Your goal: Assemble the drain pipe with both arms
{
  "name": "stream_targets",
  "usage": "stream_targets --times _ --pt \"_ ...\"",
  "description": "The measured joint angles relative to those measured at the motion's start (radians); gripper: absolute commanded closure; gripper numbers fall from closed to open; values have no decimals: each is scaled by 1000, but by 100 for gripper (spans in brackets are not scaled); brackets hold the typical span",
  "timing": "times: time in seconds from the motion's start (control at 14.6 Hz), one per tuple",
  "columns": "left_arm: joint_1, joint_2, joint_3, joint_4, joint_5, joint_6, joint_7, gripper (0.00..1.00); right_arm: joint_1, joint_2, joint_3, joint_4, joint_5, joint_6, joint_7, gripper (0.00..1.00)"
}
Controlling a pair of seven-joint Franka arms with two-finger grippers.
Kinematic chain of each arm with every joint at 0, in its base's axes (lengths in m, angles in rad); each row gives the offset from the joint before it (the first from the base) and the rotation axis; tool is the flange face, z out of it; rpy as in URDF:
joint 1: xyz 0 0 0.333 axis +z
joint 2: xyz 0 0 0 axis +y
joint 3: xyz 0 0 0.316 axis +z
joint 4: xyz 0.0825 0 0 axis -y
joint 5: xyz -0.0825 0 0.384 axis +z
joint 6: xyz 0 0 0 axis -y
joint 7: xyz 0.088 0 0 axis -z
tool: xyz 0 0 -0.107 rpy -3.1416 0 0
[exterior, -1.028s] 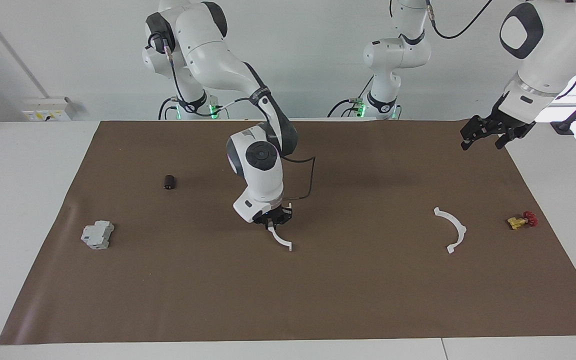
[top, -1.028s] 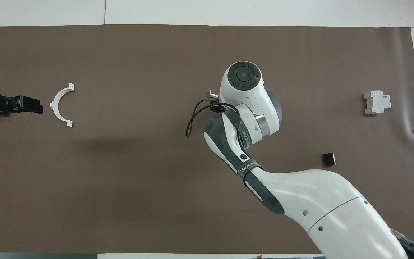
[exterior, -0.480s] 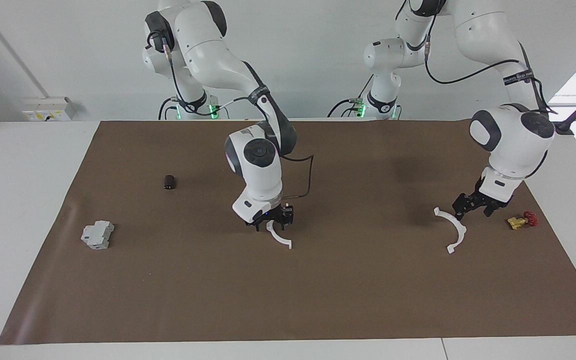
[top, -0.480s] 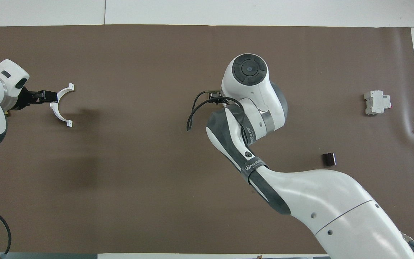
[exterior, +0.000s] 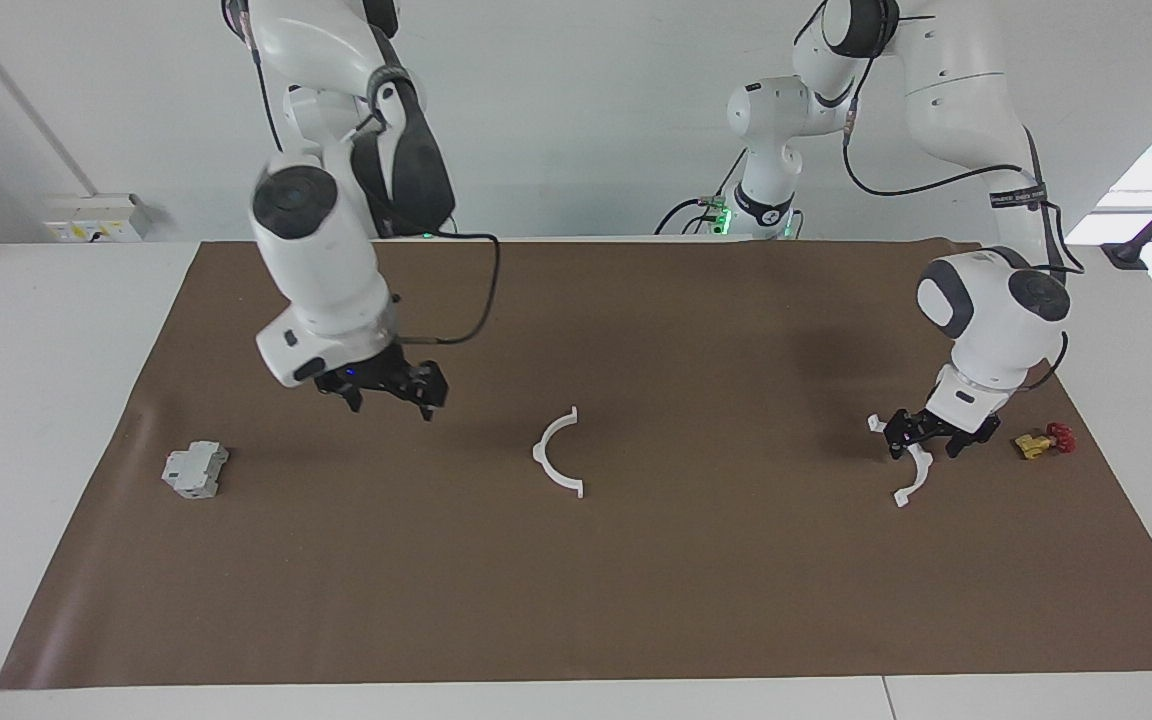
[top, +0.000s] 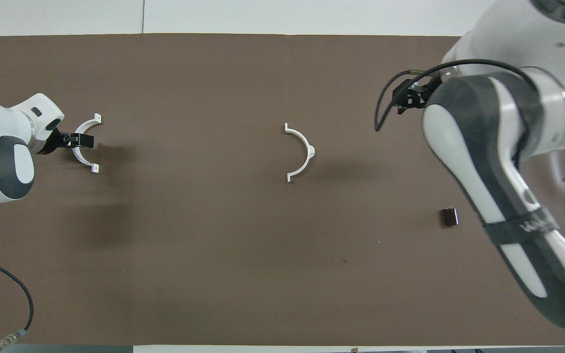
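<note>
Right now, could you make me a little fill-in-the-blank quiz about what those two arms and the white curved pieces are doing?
1. The left gripper is down at the white half-ring beside the small yellow and ____ part.
2. The other half-ring lies on the brown mat with ____ gripper touching it.
3. The right gripper hangs in the air, holding ____.
4. The grey switch unit sits toward the ____ arm's end of the table.

Missing words: red; no; nothing; right

White half-rings (exterior: 558, 456) – brown mat (exterior: 636, 600)
</note>
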Motion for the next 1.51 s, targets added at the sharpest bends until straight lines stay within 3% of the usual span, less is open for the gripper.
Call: stream_targets --times 0.27,0.48,0.89,1.1,1.3,1.51 --pt "0 0 1 0 0 5 5 100 -121 -197 -1 -29 0 -207 -121 0" --pt "0 0 1 0 0 7 7 100 -153 -289 -1 -96 -1 -232 -175 0" --pt "-66 -28 -4 23 0 11 -46 100 -143 -308 8 -138 -39 -200 -182 0" --pt "-183 -31 -2 46 48 -6 -231 100 -163 -308 8 -144 -48 -190 -194 0" --pt "-311 -31 -3 104 193 -113 -480 100 -184 -306 8 -149 -47 -187 -221 0" --pt "-455 -13 -2 157 220 -202 -630 100 -184 -299 10 -152 -47 -179 -222 0"
